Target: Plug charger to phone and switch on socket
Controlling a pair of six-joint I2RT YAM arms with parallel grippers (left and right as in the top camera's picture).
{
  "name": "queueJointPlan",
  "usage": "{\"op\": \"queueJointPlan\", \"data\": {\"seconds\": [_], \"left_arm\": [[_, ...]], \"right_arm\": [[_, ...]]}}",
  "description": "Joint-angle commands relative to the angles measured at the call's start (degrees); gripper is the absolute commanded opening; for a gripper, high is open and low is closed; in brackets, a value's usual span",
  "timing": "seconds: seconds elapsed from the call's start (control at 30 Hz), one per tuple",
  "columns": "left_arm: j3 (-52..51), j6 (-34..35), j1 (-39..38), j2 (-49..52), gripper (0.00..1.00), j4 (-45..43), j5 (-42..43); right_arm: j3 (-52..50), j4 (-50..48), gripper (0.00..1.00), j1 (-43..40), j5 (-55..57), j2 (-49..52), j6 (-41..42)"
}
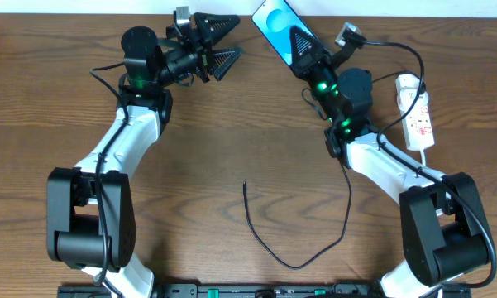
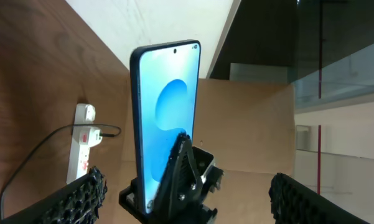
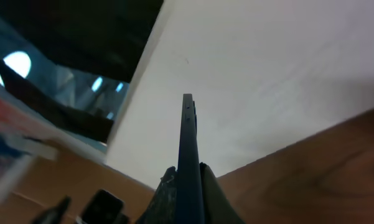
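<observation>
- Overhead view: the phone (image 1: 274, 23), its screen bright blue, is clamped by its lower end in the closed right tool (image 1: 302, 48) at the far edge of the worktop (image 1: 231, 124).
- The left tool (image 1: 239, 36) stands wide open and empty, near the phone.
- The charger (image 1: 246, 203) lies loose mid-worktop, well apart from both tools.

The surface (image 1: 231, 141) is brown wood with visible grain and a dull, matt finish. The phone (image 2: 168, 106) has a smooth, glossy screen in a dark frame. At far right, the power strip (image 1: 419, 120) looks like smooth white plastic. The cable (image 1: 293, 266) is thin and matt black. The left fingers (image 2: 81, 196) are black with rough, knobbly pads.
</observation>
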State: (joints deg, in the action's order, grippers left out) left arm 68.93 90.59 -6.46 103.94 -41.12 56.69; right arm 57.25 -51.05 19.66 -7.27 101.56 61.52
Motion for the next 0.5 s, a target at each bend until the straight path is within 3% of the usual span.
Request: {"op": "queueJointPlan", "data": {"seconds": [0.0, 0.23, 0.47], "left_arm": [[0.4, -3.5, 0.2, -0.5, 0.85, 0.5, -1.4], [0.4, -3.7, 0.2, -0.5, 0.85, 2.3, -4.1], [0.4, -3.7, -1.4, -0.5, 0.85, 2.3, -5.8]], "right_arm": [[1.3, -1.0, 0.01, -0.2, -2.2, -1.0, 13.8], [1.3, -0.6, 0.01, -0.1, -7.5, -1.0, 28.5], [1.3, 0.7, 0.01, 1.9, -9.9, -1.0, 35.3]]}}
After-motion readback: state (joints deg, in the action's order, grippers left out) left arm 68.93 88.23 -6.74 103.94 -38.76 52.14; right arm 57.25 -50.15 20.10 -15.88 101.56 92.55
